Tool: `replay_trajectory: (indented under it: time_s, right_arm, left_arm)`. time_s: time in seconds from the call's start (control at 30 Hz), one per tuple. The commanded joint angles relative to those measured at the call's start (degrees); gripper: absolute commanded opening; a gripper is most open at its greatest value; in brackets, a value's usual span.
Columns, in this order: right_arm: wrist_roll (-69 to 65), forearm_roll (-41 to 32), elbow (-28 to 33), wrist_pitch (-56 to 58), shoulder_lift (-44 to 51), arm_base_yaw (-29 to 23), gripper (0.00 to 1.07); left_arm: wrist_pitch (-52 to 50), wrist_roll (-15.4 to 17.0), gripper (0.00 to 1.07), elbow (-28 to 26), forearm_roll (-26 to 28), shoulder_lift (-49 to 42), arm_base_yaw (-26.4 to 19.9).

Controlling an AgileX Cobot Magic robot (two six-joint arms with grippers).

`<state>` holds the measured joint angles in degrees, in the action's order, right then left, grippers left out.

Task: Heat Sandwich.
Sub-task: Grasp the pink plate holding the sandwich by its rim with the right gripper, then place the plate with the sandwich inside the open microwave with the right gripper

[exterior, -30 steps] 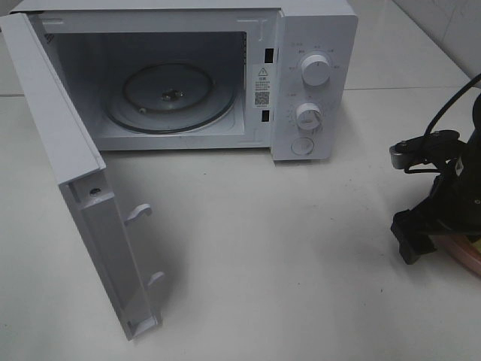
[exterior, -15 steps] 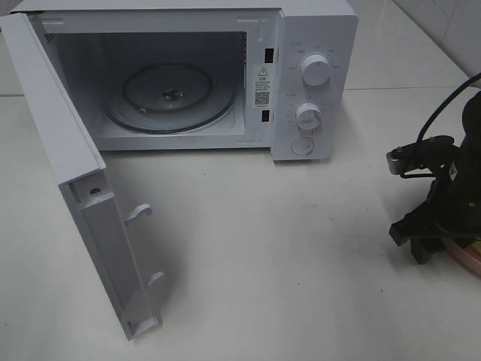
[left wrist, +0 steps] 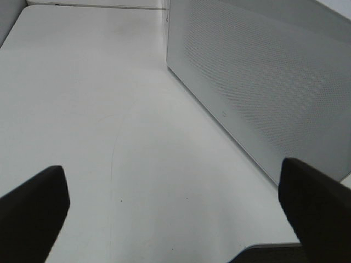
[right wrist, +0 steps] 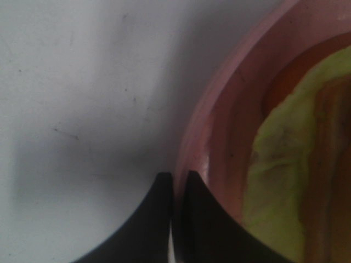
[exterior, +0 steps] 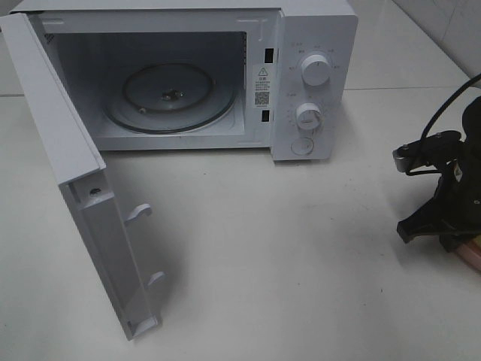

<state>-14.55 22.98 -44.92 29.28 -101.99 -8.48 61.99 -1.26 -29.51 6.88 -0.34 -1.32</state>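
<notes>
White desk (right wrist: 82, 82): right gripper (right wrist: 174, 181) clenched on pink plate (right wrist: 214, 109) rim; soft, loose sandwich (right wrist: 279, 164) just beyond it, best carried by plate.

Glossy off-white tabletop (exterior: 301, 263) under soft, even light, pale tiles (exterior: 443, 26) beyond its far right corner

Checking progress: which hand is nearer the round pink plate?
Right. The right hand pinches the rim of the round pink plate; the left hand is open beside the white microwave door, far from it.
</notes>
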Motion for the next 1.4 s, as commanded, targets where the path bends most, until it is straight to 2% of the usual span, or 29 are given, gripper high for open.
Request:
replay_trajectory:
  time_s: [0.03, 0.27, 0.5, 0.8, 1.13, 1.4]
  right_arm:
    - [-1.32, 0.40, -0.17, 0.97, 0.00, 0.11, 0.00]
    - [-2.46, 1.32, -0.17, 3.27, 0.34, -1.49, 0.00]
    - [-9.28, 8.54, -0.17, 7.39, 1.09, -5.21, 0.00]
    - [-11.00, 11.00, -0.34, 11.23, 3.21, -7.91, 0.00]
    - [-10.89, 11.06, -0.11, 13.69, 7.51, -9.85, 0.00]
    - [-10.54, 10.94, -0.06, 18.39, 11.34, -14.73, 0.00]
  left_arm:
    - [-0.52, -0.11, 0.96, 0.06, 0.23, -1.26, 0.29]
    - [-0.52, -0.11, 0.96, 0.06, 0.23, -1.26, 0.29]
    - [-0.52, -0.11, 0.96, 0.06, 0.23, -1.26, 0.29]
    - [-0.52, -0.11, 0.96, 0.06, 0.23, -1.26, 0.29]
    - [-0.52, -0.11, 0.96, 0.06, 0.23, -1.26, 0.29]
    - [-0.52, -0.11, 0.96, 0.06, 0.23, -1.26, 0.29]
